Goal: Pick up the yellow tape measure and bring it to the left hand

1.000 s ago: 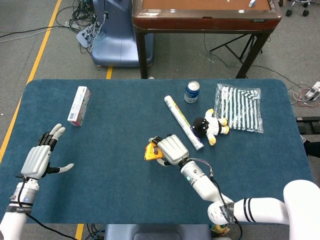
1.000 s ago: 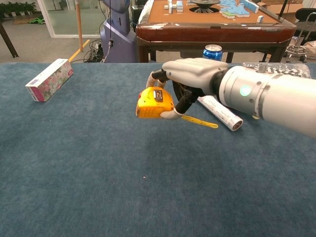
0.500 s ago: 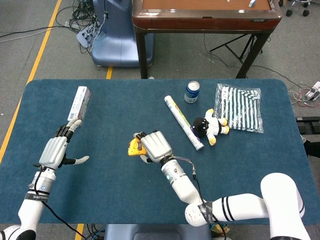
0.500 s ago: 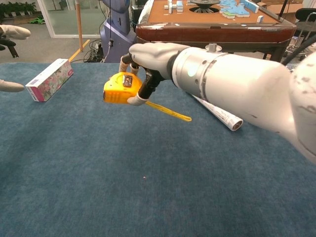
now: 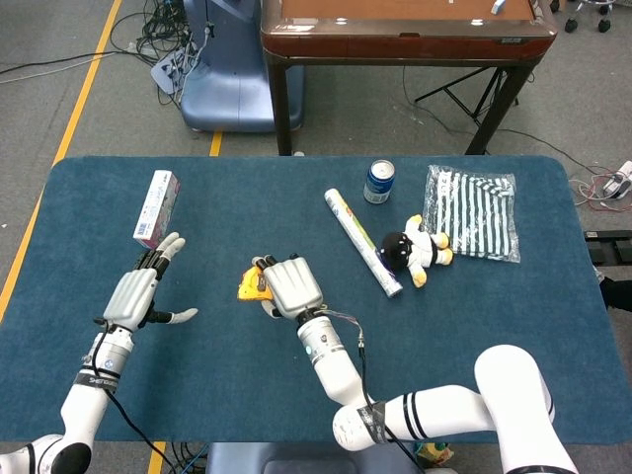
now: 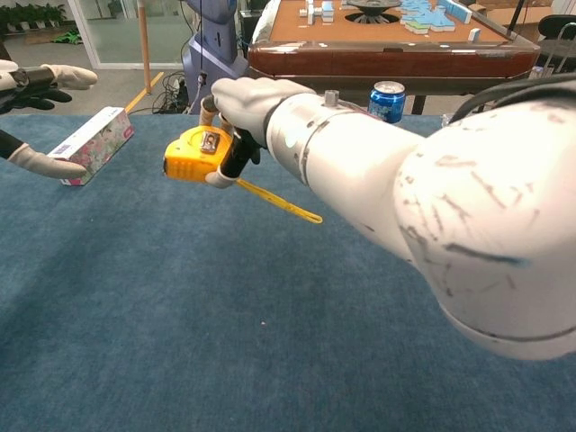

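Note:
My right hand (image 5: 287,284) (image 6: 241,101) grips the yellow tape measure (image 6: 193,154) (image 5: 250,286) above the blue table (image 5: 474,326), left of its middle. A short yellow strap (image 6: 279,200) hangs out of the case toward the right. My left hand (image 5: 141,291) (image 6: 40,117) is open, thumb and fingers spread, palm turned toward the tape measure. It hovers a hand's width to the left of the tape measure, not touching it. In the chest view only part of the left hand shows at the left edge.
A pink flowered box (image 5: 156,206) (image 6: 89,144) lies just beyond my left hand. At the back right lie a rolled paper tube (image 5: 362,241), a blue can (image 5: 378,181) (image 6: 387,100), a plush doll (image 5: 412,254) and a striped bag (image 5: 472,211). A wooden table (image 5: 405,35) stands behind.
My right hand has carried the tape measure leftward across the table. My left hand has moved in to the right, toward it, staying open.

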Controlling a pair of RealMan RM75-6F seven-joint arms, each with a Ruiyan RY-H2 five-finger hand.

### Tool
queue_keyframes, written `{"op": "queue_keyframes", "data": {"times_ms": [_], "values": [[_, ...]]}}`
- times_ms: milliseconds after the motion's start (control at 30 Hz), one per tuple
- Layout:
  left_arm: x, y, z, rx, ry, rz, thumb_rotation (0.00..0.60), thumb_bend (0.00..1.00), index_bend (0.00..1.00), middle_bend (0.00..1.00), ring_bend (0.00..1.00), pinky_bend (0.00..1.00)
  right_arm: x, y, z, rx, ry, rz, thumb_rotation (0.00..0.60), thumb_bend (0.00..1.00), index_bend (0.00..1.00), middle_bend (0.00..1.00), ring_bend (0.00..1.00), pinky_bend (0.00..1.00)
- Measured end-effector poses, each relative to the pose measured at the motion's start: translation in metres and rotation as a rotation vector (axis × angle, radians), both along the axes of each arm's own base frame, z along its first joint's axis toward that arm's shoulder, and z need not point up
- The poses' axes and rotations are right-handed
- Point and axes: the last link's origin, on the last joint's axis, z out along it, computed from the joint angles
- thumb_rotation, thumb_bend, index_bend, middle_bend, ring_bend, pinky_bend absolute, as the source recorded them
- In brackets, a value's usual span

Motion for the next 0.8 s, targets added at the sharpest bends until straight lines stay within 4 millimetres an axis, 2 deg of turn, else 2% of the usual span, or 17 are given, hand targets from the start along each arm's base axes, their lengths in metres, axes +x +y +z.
{"op": "queue_keyframes", "data": {"times_ms": [600,800], "values": [[0.018,0.008,-0.02,-0.022,-0.072,-0.003,0.6,0.11,0.0,0.01,0.0,0.0,0.022,0.006,-0.015,-0.022,-0.039,0.026,0.6,0.65,0.64,0.63,0.53,0.32],[0.018,0.009,-0.024,-0.027,-0.078,0.008,0.6,0.11,0.0,0.01,0.0,0.0,0.026,0.008,-0.019,-0.02,-0.05,0.03,0.6,0.65,0.64,0.63,0.53,0.32]]}}
